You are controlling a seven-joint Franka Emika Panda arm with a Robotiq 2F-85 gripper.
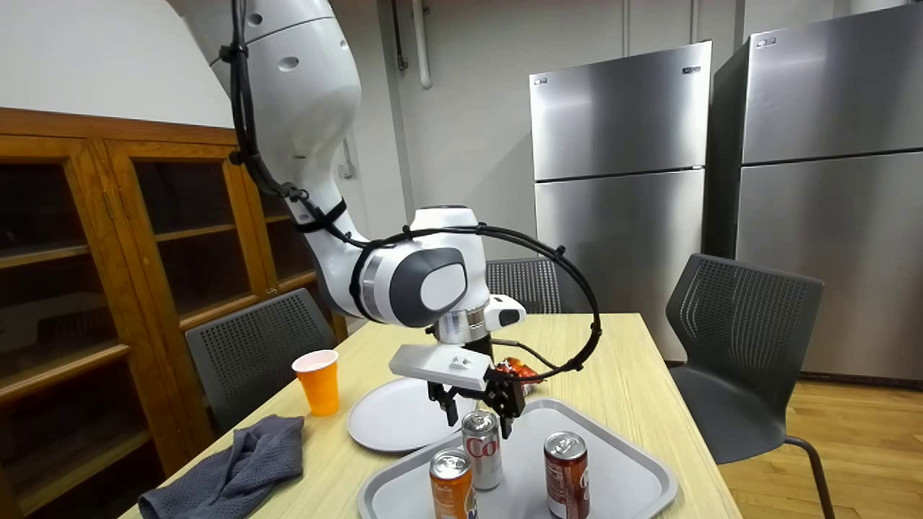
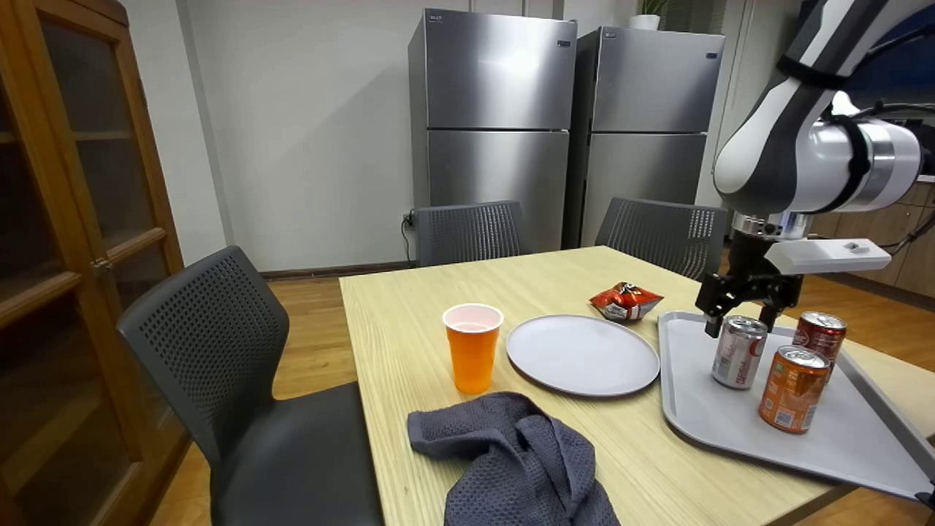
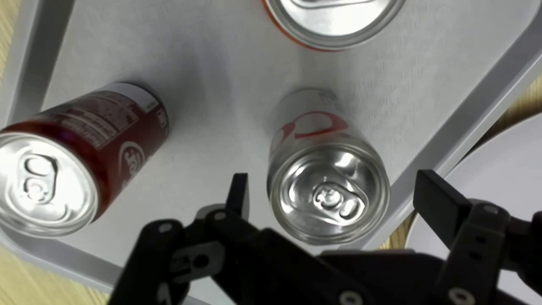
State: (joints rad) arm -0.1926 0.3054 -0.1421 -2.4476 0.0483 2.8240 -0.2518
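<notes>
Your end effector [image 3: 336, 199] is spread wide and empty, fingers [image 3: 440, 207] flanking the upright Diet Coke can [image 1: 481, 450] on the gray tray [image 1: 620, 468]; you're likely lining up a grasp, so lower slightly, then squeeze.

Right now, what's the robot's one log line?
gripper: open, straddling upright Diet Coke can; held: nothing; also on gray tray: orange soda can, dark-red soda can
</notes>
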